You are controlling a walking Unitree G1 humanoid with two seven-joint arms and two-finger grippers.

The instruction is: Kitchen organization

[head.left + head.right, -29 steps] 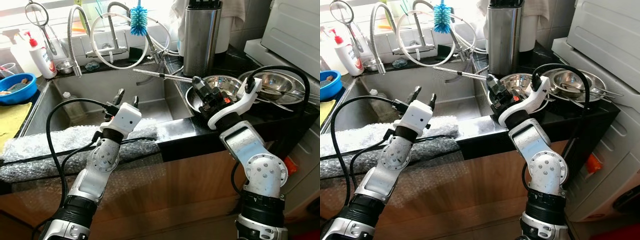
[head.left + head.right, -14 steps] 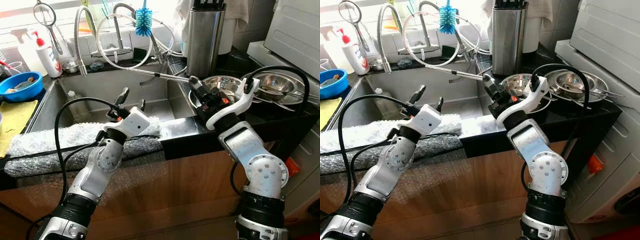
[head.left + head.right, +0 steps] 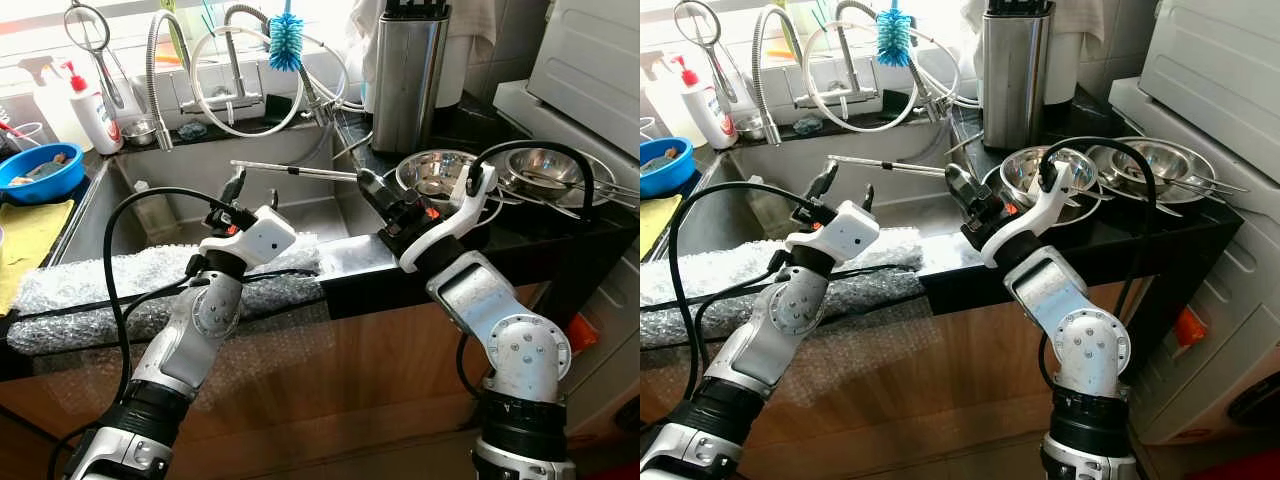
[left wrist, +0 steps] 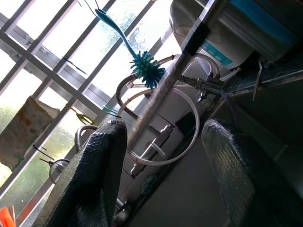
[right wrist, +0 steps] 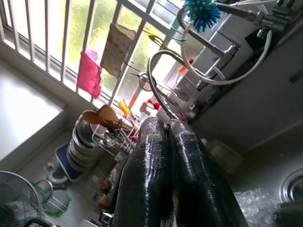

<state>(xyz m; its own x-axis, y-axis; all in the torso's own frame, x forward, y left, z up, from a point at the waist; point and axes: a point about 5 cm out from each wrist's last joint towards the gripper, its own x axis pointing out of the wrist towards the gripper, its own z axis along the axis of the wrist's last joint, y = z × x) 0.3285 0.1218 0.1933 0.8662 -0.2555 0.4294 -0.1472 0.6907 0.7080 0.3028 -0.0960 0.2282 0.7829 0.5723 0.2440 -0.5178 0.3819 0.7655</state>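
Observation:
My right gripper point(image 3: 366, 185) is shut on one end of a long thin metal utensil point(image 3: 295, 170), which sticks out level to the left over the sink point(image 3: 180, 205). It sits at the sink's right rim, left of the steel bowls point(image 3: 440, 170). In the right wrist view the two black fingers point(image 5: 151, 156) are pressed together. My left gripper point(image 3: 254, 188) stands open above the bubble wrap point(image 3: 120, 285) on the sink's front edge, just below the utensil's free end. In the left wrist view its fingers point(image 4: 94, 175) are spread wide with nothing between them.
A tall steel knife block point(image 3: 405, 70) stands behind the bowls. Faucet hoses and a blue bottle brush point(image 3: 285, 45) hang over the sink's back. A soap bottle point(image 3: 95, 105), a blue bowl point(image 3: 40, 170) and a yellow cloth point(image 3: 25, 235) lie left. A white appliance point(image 3: 590, 60) is at the right.
My right gripper has carried the metal utensil slightly leftward over the sink. The left gripper has shifted slightly and stays open. The camera also moved.

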